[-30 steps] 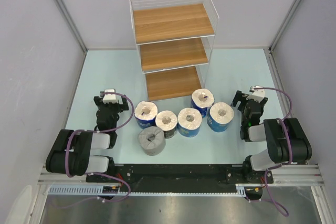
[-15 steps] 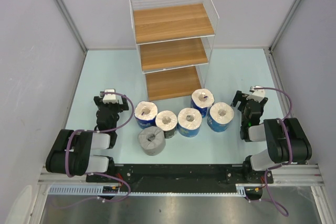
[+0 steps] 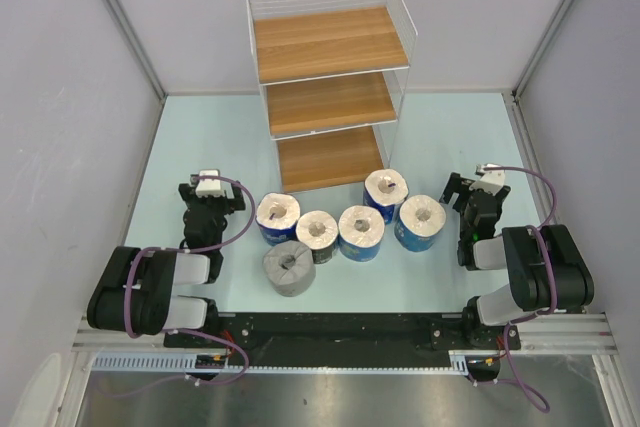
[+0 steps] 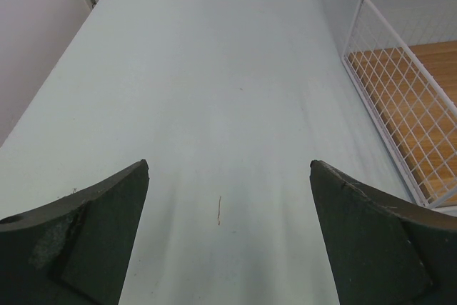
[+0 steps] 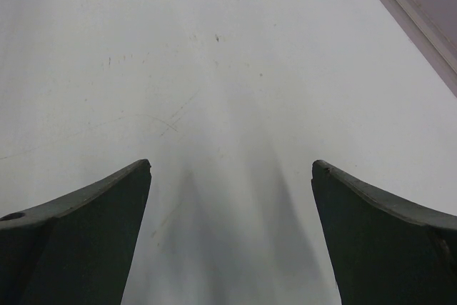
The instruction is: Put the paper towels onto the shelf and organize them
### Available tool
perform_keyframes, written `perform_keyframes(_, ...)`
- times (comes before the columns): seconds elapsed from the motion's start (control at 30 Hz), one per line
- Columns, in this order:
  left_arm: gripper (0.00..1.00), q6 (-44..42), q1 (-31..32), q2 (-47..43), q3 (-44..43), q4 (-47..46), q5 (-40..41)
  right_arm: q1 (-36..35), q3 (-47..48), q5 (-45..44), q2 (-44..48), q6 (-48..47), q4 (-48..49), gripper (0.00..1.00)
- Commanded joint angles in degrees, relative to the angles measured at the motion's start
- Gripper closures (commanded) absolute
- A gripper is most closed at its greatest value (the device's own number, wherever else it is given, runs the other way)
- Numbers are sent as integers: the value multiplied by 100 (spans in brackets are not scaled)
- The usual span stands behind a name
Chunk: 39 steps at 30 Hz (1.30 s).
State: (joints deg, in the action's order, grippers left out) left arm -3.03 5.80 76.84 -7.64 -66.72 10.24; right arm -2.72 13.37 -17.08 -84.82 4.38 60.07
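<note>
- Left pincer (image 4: 228,169) and right pincer (image 5: 230,166) each hang low over the pale blue worktop (image 3: 450,127), jaws wide apart.
- Shelf (image 3: 330,45), three wooden boards in a white wire frame, stands at the far middle of the worktop.
- Six paper towels (image 3: 361,231) stand on end between the two arms, just in front of the shelf.
- Four are blue-wrapped rolls (image 3: 420,221); the dark-wrapped roll (image 3: 318,235) sits among them.
- Grey-wrapped roll (image 3: 289,267) sits nearest the arm bases.
</note>
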Motion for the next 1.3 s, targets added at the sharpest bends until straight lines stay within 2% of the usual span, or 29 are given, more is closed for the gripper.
perform_keyframes(0.0,0,39,-114,-2,-185,-157,-250,-9,96,-293,79,54,356,0)
perform_keyframes(0.17,0,39,-132,-11,-194,-148,-268,-70,43,-225,369,-16,224,0)
perform_keyframes(0.23,0,39,-132,-11,-185,-148,-268,-351,271,-1249,658,36,-239,0)
perform_keyframes(0.27,0,39,-132,-11,-185,-148,-268,-369,428,-1454,981,106,-947,0)
perform_keyframes(0.37,0,39,-132,-2,-185,-148,-268,-387,860,-1403,1719,177,-1883,0)
perform_keyframes(0.53,0,39,-132,-2,-185,-140,-268,-422,1554,-728,2802,757,-3534,0)
perform_keyframes(0.6,0,39,-132,-2,-185,-157,-268,-475,1678,-481,3075,687,-3669,0)
perform_keyframes(0.7,0,39,-132,-11,-185,-148,-268,-554,2151,-437,3199,1107,-4405,0)
perform_keyframes(0.73,0,39,-132,-11,-194,-148,-268,-571,2353,-367,3156,1230,-4956,0)
perform_keyframes(0.83,0,39,-132,-2,-194,-148,-268,-563,3030,-85,2902,1293,-5793,0)
perform_keyframes(0.93,0,39,-132,-11,-194,-148,-268,-554,3251,20,2856,1241,-5981,0)
perform_keyframes(1.27,0,48,-132,-2,-194,-148,-268,-615,3243,1215,2585,1276,-6385,0)
